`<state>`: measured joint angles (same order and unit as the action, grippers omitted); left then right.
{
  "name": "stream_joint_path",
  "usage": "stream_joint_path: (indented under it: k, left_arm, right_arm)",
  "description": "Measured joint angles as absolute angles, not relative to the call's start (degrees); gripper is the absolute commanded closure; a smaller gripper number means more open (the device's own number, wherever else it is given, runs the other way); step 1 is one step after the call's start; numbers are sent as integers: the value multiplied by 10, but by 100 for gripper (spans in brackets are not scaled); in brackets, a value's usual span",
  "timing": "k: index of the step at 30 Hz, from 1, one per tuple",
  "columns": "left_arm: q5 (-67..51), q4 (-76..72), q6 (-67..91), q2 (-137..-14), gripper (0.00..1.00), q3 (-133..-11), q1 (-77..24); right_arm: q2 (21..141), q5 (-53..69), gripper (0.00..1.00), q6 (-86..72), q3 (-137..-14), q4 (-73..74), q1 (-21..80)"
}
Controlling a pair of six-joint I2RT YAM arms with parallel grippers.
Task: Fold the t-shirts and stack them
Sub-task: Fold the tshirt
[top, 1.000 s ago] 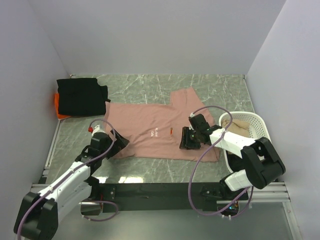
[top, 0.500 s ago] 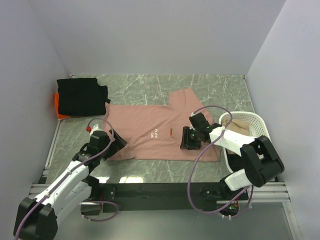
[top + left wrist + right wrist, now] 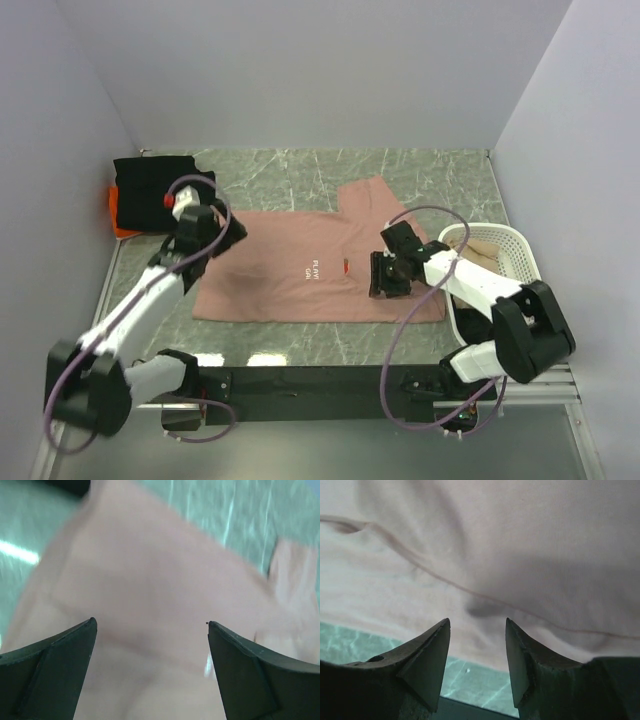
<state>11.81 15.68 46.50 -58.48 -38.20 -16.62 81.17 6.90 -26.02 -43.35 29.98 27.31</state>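
Green-grey marbled tabletop point(image 3: 300, 170) runs between pale lilac walls. Closest to the arms' bases, a dusty-pink cotton t-shirt point(image 3: 290, 265) with small white chest lettering lies spread flat across the middle. Its near side runs along the front edge and one short sleeve points toward the far wall.

The right gripper point(image 3: 385, 275) sits low over the shirt's right part, close to that near side. In its wrist view the jaws stand partly apart with nothing pinched between them, and a small dark pucker of pink cloth lies just beyond the gap. Just to the right stands a white plastic mesh laundry basket point(image 3: 515, 245) with tan cloth point(image 3: 485, 250) inside.

Farther back, the left gripper point(image 3: 218, 238) hangs over the shirt's far-left part, jaws spread wide and empty. Its wrist view is blurred, with pink cloth below.

In the far-left corner, a folded plain black t-shirt point(image 3: 160, 190) lies on an orange t-shirt point(image 3: 118, 215), of which only a strip shows at the left.
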Motion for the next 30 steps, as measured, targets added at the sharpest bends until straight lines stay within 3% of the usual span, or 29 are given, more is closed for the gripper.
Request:
stream_joint_path:
  k: [5, 12, 21, 30]
  left_arm:
    - [160, 110, 421, -767, 2, -507, -132]
    - [223, 104, 362, -960, 10, -646, -126]
    - [268, 100, 302, -1087, 19, -768, -116]
    - [297, 113, 279, -1156, 22, -797, -107]
  right_arm:
    - [740, 78, 44, -255, -464, 311, 272]
    - [680, 116, 44, -252, -487, 281, 272]
    - [680, 148, 44, -250, -461, 258, 271]
    - [680, 156, 44, -250, -441, 251, 271]
